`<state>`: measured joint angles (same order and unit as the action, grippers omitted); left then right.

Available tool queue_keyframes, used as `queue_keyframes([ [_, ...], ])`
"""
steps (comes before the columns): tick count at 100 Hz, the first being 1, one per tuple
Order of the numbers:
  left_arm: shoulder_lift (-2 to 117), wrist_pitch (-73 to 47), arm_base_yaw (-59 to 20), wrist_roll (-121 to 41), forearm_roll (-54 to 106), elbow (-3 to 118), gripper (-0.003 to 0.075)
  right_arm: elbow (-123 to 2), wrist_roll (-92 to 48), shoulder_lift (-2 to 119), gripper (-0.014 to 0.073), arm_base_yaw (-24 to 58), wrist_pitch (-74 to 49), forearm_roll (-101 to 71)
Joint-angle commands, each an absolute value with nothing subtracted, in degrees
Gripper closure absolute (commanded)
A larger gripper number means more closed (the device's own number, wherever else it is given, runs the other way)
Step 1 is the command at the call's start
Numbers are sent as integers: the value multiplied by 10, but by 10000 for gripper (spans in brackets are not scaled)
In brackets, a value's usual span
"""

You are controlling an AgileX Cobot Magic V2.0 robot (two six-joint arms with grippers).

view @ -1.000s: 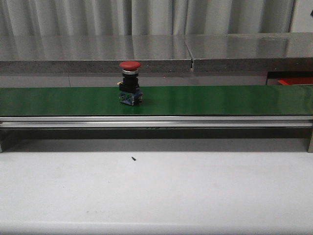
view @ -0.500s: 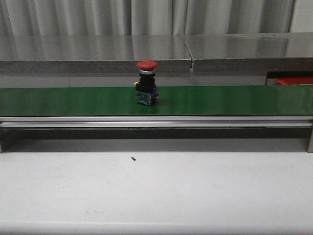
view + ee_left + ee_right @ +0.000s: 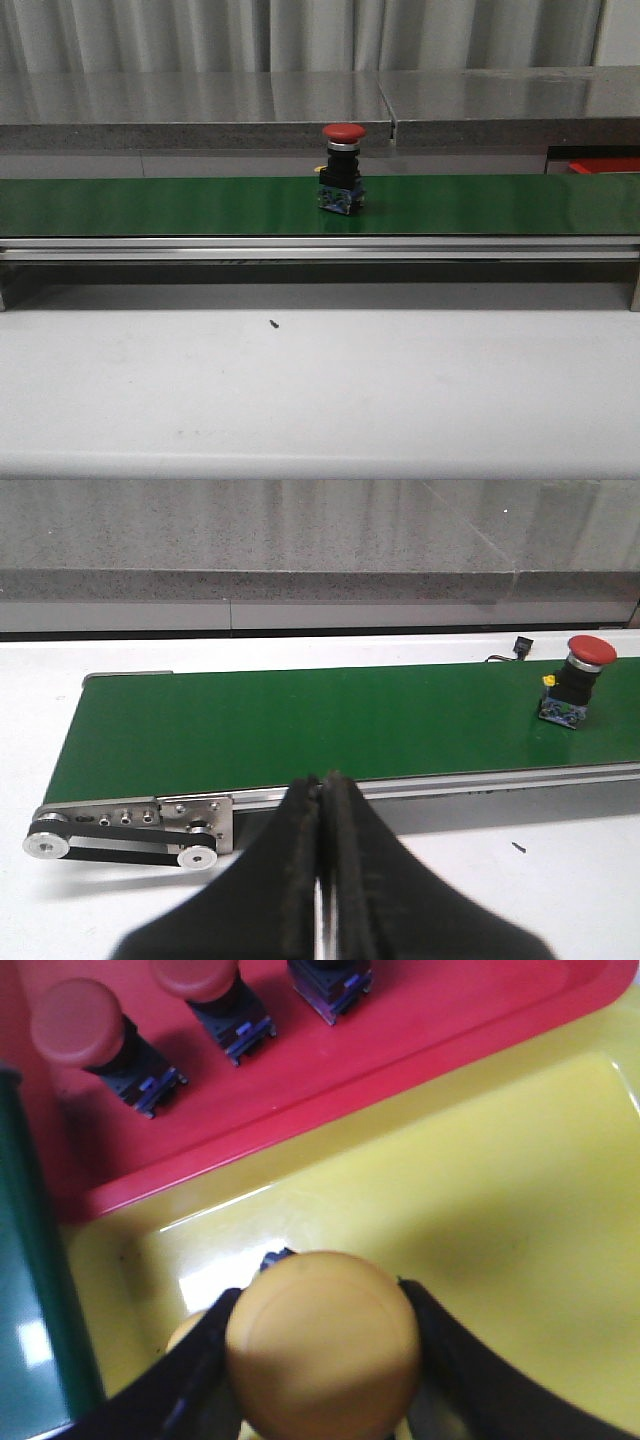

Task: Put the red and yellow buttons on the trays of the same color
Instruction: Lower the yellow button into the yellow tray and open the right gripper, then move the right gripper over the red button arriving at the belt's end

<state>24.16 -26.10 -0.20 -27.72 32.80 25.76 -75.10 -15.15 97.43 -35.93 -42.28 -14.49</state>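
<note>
Right gripper clamps yellow button over yellow tray (near its red-tray edge): lower upright, then release. Left gripper closed, empty.

a: how many red buttons?
b: four: one red button on the one green belt, three red buttons in the one red tray.
a: yellow?
b: one yellow button between the right fingers, over the one yellow tray, and at least one more in that tray, partly hidden.
</note>
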Motion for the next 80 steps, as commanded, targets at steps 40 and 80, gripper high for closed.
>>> queue_keyframes([
  [40,245,-222,-7,-276,344,273,739,-769,-151,1051,389,-393,-337,-168],
  [80,245,-222,-7,-276,344,273,739,-769,-151,1062,218,-393,-331,-170],
])
